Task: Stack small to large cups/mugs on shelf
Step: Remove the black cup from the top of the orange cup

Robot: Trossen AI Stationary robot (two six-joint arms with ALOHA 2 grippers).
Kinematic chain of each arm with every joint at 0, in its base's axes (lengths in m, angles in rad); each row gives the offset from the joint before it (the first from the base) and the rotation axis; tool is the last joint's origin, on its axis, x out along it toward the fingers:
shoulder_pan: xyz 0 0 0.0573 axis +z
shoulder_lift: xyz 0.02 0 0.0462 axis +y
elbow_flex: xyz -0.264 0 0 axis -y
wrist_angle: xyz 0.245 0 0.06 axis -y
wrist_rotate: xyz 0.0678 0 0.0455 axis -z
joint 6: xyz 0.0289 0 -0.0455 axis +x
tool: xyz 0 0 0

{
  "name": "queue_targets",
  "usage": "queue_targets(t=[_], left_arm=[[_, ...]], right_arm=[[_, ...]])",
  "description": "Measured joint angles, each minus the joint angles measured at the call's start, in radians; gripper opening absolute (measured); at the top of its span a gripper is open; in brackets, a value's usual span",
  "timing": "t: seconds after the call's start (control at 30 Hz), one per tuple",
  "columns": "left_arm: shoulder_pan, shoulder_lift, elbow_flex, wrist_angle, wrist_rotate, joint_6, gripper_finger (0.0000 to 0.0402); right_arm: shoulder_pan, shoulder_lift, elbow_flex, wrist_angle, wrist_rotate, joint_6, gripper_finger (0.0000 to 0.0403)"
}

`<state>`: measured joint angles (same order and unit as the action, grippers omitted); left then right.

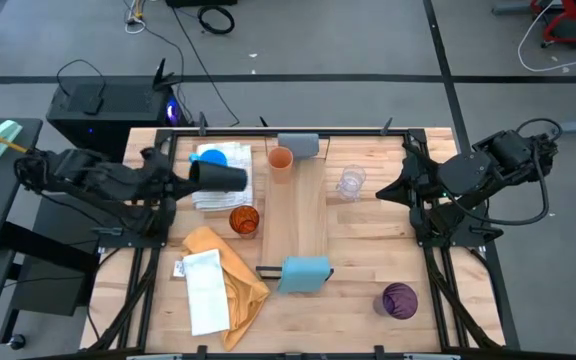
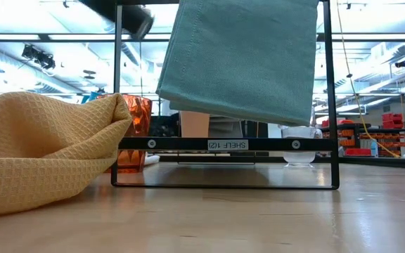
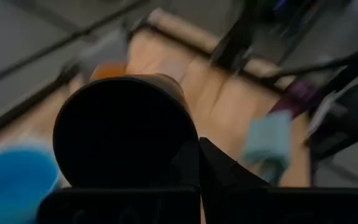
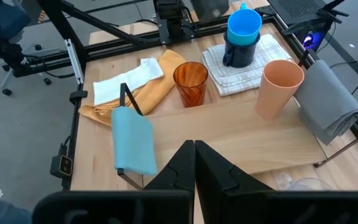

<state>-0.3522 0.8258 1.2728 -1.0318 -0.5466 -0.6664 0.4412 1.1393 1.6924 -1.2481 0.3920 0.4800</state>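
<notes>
The left gripper [image 1: 200, 174], at centre-left of the high view, is clenched on a matte black cylindrical cup [image 1: 224, 176], carried on its side with the open mouth toward the wrist camera, probably so it can be swung over to the shelf and tipped upright. The shelf, a long pale smooth wooden plank [image 1: 309, 225], runs down the middle of the frame, with a grey cloth-like block [image 1: 299, 145] at its upper end and a light blue block [image 1: 304, 272] at its lower end (both look soft, like folded fabric). A tall opaque peach-orange tapered cup [image 1: 280, 165] already stands on the plank next to the grey block, seemingly the start of the row.

Off the plank, a ribbed amber translucent cup [image 1: 244, 220] stands just left of it, a bright blue mug [image 4: 244, 25] sits nested in a navy mug [image 4: 237, 53] on a white waffle-weave cloth [image 1: 226, 187], a clear glass [image 1: 350, 184] waits to the right, and a purple translucent cup [image 1: 400, 300] stands at lower right. A crumpled mustard waffle cloth [image 1: 230, 272] lies lower left.

The right gripper [image 4: 195, 148] is pinched shut on nothing and waits at the right side of the table.
</notes>
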Motion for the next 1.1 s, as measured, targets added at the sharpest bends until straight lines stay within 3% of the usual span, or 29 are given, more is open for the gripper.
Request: queue_targets(t=[0.4,0.5,0.9,1.1], left_arm=[[0.0,0.04,0.0,-0.407,0.202,-0.26,0.0001],[0.0,0.072,0.0,-0.482,0.211,-0.288,0.0001],[0.041,0.244,-0.04,-0.485,0.289,-0.293,0.0001],[0.098,0.297,-0.076,-0.372,0.301,-0.336,0.0001]], right_arm=[[0.0,0.0,0.0,0.0,0.003,0.026,0.001],[0.0,0.0,0.0,0.001,0.003,0.026,0.001],[0.0,0.0,0.0,0.001,0.004,0.025,0.001],[0.0,0.0,0.0,0.001,0.005,0.025,0.001]])
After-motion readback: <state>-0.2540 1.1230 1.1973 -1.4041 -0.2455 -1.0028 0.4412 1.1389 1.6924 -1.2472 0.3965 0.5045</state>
